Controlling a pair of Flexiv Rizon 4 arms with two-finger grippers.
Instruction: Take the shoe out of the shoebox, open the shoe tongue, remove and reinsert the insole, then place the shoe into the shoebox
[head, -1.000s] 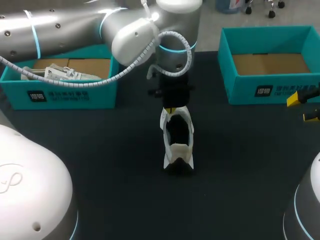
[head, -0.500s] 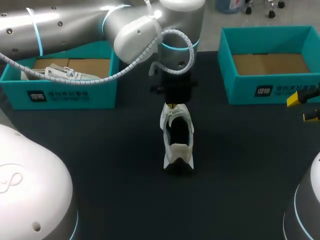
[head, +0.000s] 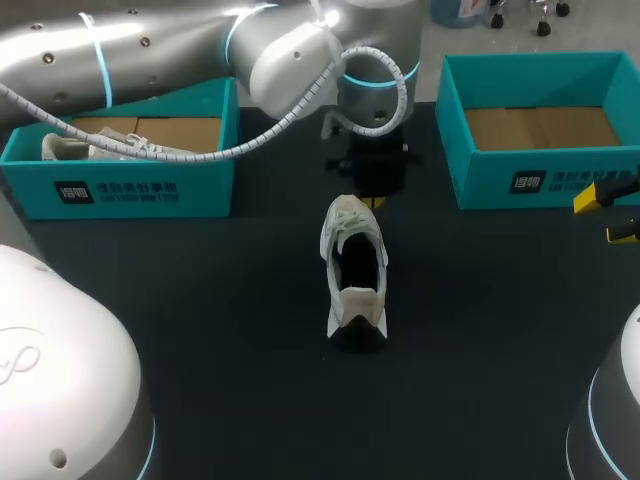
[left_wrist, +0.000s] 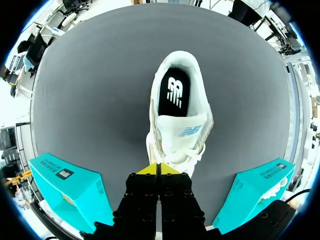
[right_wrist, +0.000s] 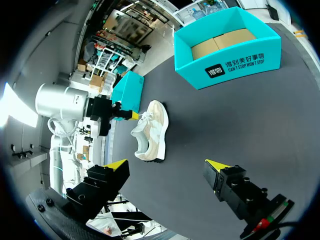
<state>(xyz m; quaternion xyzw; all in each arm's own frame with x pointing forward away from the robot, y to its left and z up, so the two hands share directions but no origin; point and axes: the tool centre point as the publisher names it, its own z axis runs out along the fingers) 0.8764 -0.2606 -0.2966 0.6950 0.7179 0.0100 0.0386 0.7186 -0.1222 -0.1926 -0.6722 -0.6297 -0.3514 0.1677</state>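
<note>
The shoe (head: 353, 262) stands upright at the middle of the dark surface (head: 200, 330), toe toward the far edge and heel toward the near edge. The left claw (left_wrist: 159, 169) hangs just beyond the toe, clenched, its yellow tips pressed together with nothing between them. Its own wrist view makes that plain, whereas the head view shows only a sliver of yellow under the black body; whether the tips touch the toe I cannot tell. That same wrist view looks straight into the shoe's mouth, where the black insole (left_wrist: 175, 92) lies flat inside; from the head view the opening is merely dark. The right claw (right_wrist: 166, 165) is released, fingers spread wide, by the right edge of the surface and well apart from the shoe. The head view catches only its two tips. Two teal boxes sit along the far edge: the left shoebox (head: 120, 190), near the far left corner, holds a second shoe (head: 100, 148), and the right shoebox (head: 540, 182), near the far right corner, shows a brown cardboard floor.
</note>
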